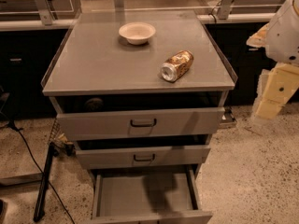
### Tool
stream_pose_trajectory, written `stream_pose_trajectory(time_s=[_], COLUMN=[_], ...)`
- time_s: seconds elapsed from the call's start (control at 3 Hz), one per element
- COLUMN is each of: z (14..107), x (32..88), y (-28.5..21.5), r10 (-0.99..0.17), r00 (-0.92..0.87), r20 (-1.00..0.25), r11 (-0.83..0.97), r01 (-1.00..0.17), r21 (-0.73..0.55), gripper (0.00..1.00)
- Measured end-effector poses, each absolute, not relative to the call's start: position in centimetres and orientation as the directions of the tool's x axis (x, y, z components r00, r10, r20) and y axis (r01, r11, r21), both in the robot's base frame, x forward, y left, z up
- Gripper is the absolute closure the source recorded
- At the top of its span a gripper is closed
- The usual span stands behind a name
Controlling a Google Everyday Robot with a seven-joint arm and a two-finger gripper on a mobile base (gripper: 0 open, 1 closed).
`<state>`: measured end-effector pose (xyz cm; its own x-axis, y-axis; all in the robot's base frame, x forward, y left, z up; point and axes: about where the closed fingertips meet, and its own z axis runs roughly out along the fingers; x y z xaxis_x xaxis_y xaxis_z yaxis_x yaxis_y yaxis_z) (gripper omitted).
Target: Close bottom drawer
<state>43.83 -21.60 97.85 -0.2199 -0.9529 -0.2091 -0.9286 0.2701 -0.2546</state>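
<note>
The grey cabinet (93,69) has three drawers. The bottom drawer (140,195) is pulled far out towards me, its plain grey tray open and empty. Its front panel (149,217) sits at the frame's lower edge, and its handle is out of view. The middle drawer (142,157) and top drawer (140,122) stand slightly ajar, each with a dark loop handle. My gripper (274,94), pale yellow under a white arm, hangs at the right edge, beside the cabinet but higher than its top and well away from the bottom drawer.
A white bowl (137,32) and a can lying on its side (176,65) rest on the cabinet top. A black cable and a dark leaning bar (44,181) are on the floor to the left. Dark cabinets stand behind.
</note>
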Motion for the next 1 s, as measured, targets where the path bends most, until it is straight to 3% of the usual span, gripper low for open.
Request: stream_pose_trajectory(time_s=[0.33,1.0], z=[97.9,94.7], x=[43.8,42.7], y=[-21.6,-21.7], r10=[-0.953,-0.947], r00=[-0.22,-0.223], r20=[-0.209,-0.232], r11=[0.27,0.277], r01=[-0.929,-0.933], r21=[-0.255,-0.23], gripper=[0.04,0.5])
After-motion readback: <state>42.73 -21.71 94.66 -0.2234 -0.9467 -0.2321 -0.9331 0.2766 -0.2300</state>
